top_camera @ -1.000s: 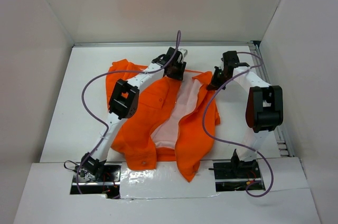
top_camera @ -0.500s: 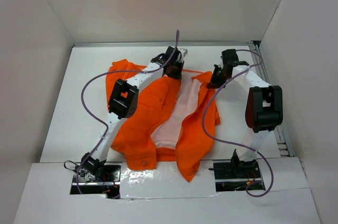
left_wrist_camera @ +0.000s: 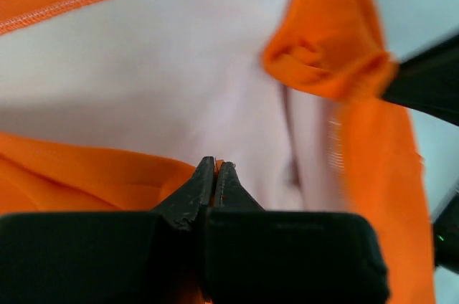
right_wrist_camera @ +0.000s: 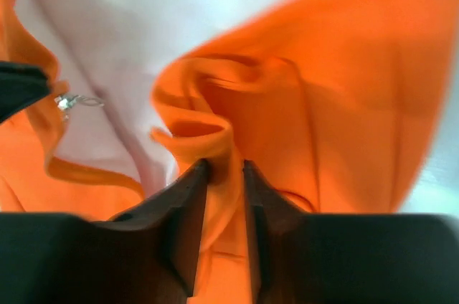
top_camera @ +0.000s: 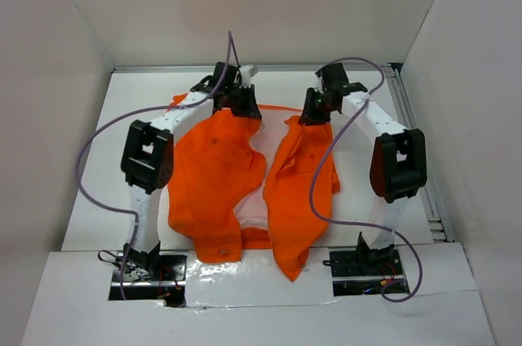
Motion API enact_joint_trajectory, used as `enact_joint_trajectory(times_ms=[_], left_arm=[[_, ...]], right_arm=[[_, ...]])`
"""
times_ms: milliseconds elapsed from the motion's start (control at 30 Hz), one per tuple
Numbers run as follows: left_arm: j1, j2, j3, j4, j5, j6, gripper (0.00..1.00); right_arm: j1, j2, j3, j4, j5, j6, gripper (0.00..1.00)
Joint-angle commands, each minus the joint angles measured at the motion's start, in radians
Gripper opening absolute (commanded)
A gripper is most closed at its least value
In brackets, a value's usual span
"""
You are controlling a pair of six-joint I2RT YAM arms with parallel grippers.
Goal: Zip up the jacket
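Observation:
The orange jacket (top_camera: 216, 175) lies on the white table, front open, pale lining (top_camera: 259, 187) showing in a narrow gap between the two panels. My left gripper (top_camera: 243, 109) is shut on the top edge of the left front panel near the collar; in the left wrist view (left_wrist_camera: 216, 164) a sliver of orange fabric sits between the closed jaws over the lining (left_wrist_camera: 143, 82). My right gripper (top_camera: 312, 115) is partly open at the top of the right front panel; in the right wrist view (right_wrist_camera: 225, 168) a bunched orange fold (right_wrist_camera: 215, 132) fills the gap between its fingers. A small metal zipper pull (right_wrist_camera: 72, 102) hangs at the left.
White walls enclose the table on three sides. A metal rail (top_camera: 416, 126) runs along the right edge. Purple cables loop from both arms over the jacket (top_camera: 318, 191). The arm bases sit at the near edge (top_camera: 139, 268).
Both grippers moved left and slightly back, dragging the jacket's upper edges. The two front panels have come closer together, so much less lining shows. The left arm's elbow swung left.

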Motion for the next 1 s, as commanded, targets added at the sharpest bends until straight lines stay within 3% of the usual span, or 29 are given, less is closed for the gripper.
enact_joint_trajectory(times_ms=[0, 100, 267, 600, 733, 967], left_arm=[[0.017, -0.177, -0.128, 0.156, 0.138, -0.008, 0.00], [0.035, -0.249, -0.209, 0.203, 0.222, -0.014, 0.00], [0.060, -0.277, -0.249, 0.223, 0.334, -0.031, 0.00], [0.065, -0.305, -0.263, 0.220, 0.380, 0.020, 0.00], [0.065, -0.315, -0.269, 0.234, 0.397, 0.014, 0.00], [0.068, -0.326, -0.289, 0.252, 0.434, -0.009, 0.00]], right_arm=[[0.042, 0.034, 0.088, -0.036, 0.002, -0.033, 0.37], [0.045, 0.016, 0.082, 0.007, -0.097, -0.039, 0.49], [0.063, -0.057, 0.019, 0.128, -0.435, -0.178, 0.56], [0.131, -0.085, 0.033, 0.120, -0.593, -0.431, 0.64], [0.131, -0.030, 0.062, 0.157, -0.711, -0.390, 0.64], [0.143, 0.048, 0.118, 0.235, -0.780, -0.267, 0.64]])
